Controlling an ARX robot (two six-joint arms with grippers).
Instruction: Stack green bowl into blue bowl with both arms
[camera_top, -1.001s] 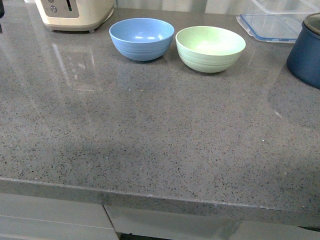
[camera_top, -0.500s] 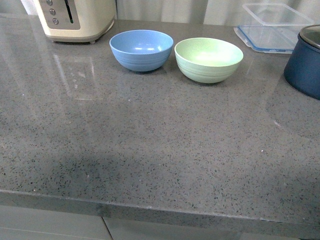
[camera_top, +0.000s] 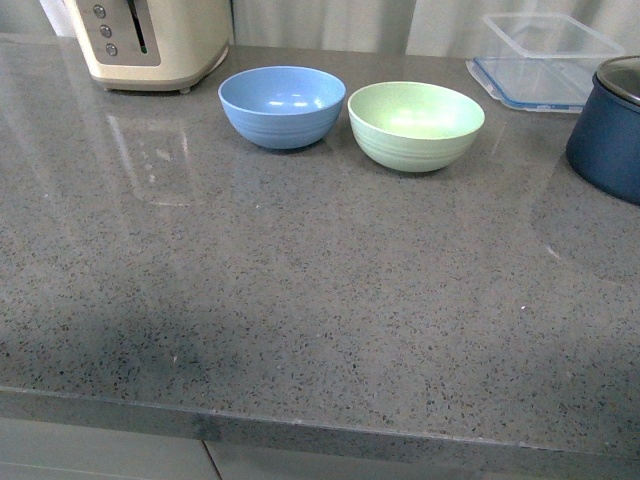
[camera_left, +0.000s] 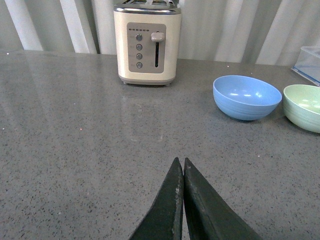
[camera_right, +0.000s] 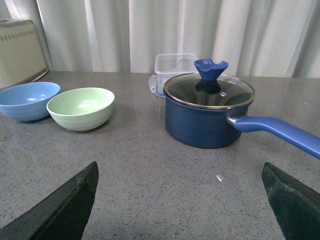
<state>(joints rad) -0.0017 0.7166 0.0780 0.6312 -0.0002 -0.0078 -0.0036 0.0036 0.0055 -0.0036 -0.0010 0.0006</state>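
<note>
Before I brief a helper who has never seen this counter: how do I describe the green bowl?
On the grey countertop, look to the back, between the cream toaster and the dark blue saucepan. Two bowls sit side by side there; the green bowl is the pale mint one nearer the saucepan, not the sky-blue bowl.

Two pastel bowls on a speckled grey counter.
The blue bowl (camera_top: 282, 105) is flat sky blue with faint horizontal ridge lines; the green bowl (camera_top: 416, 124) is pale mint, ridged likewise. The counter (camera_top: 300, 300) is mid-grey, peppered with fine black and white flecks. The toaster (camera_left: 146, 45) is cream with a grey panel and silver top. The pot (camera_right: 199, 125) is dark navy, its knob and handle a brighter blue. The container (camera_top: 545, 40) is clear with a blue-edged lid. The curtain (camera_right: 100, 35) is off-white in vertical folds. The left gripper (camera_left: 180, 162) and right gripper (camera_right: 180, 170) are near-black.
</note>
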